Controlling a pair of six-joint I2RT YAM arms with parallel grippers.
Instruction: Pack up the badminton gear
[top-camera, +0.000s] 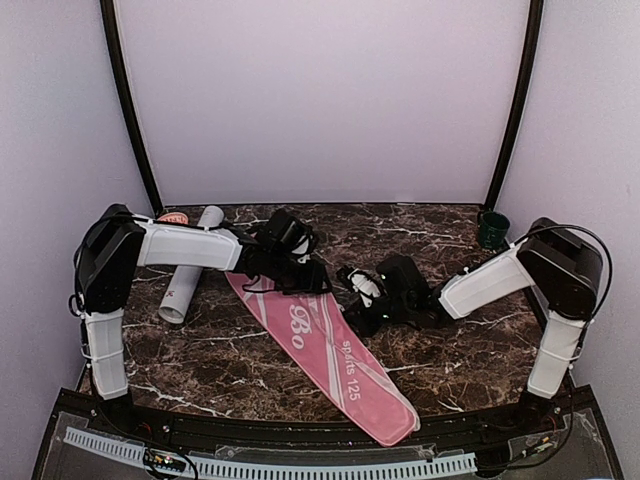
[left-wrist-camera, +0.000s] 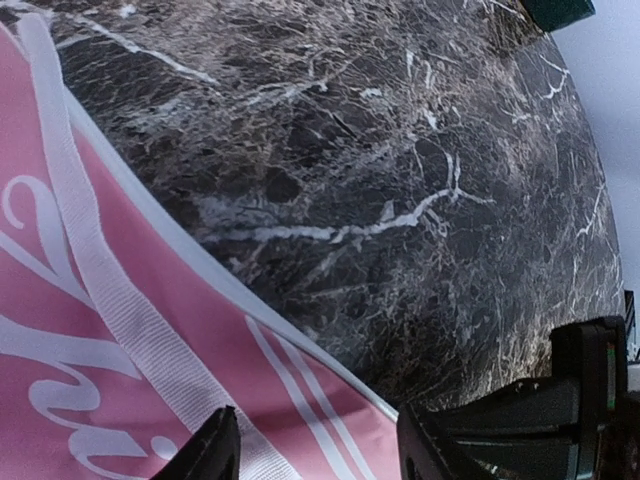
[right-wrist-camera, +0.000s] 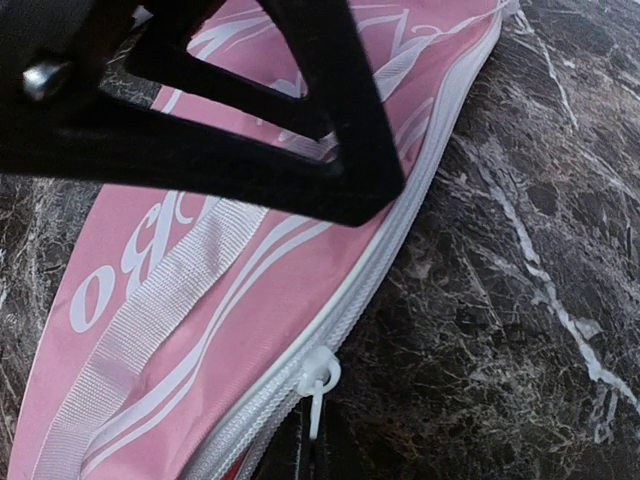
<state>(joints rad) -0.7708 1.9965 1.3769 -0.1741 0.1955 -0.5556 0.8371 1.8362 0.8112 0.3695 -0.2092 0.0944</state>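
Where the pink racket bag (top-camera: 325, 355) lies slantwise across the marble table (top-camera: 450, 350), both my grippers meet over its wide far end. Beyond that end, to the bag's left, the white cardboard tube (top-camera: 190, 270) lies on the table, apart from the bag, with my left forearm crossing above it. A small red-orange thing (top-camera: 172, 217) sits just beside the tube's far tip, too hidden to name. The dark green cup (top-camera: 492, 228) stands well to the bag's right, at the far right corner, clear of both arms.

My left gripper (left-wrist-camera: 315, 435) hangs over the bag's right-hand edge with its fingers (left-wrist-camera: 215, 450) spread and nothing pinched between them. The white webbing strap (left-wrist-camera: 100, 290) runs across the pink cloth beside it. In the right wrist view that gripper stands in the way, a black mass covering much of the bag's far part.

My right gripper (right-wrist-camera: 305, 462) is clenched tight, its tips right at the lower end of the white zip pull (right-wrist-camera: 320, 375) on the bag's edge. Whether they pinch the pull's tab I cannot tell. Beyond the pull the zip is shut. On my side of it the teeth part a little and a sliver of red (right-wrist-camera: 237, 466) shows inside. What else the bag holds, and whether the tube holds anything, I cannot see.
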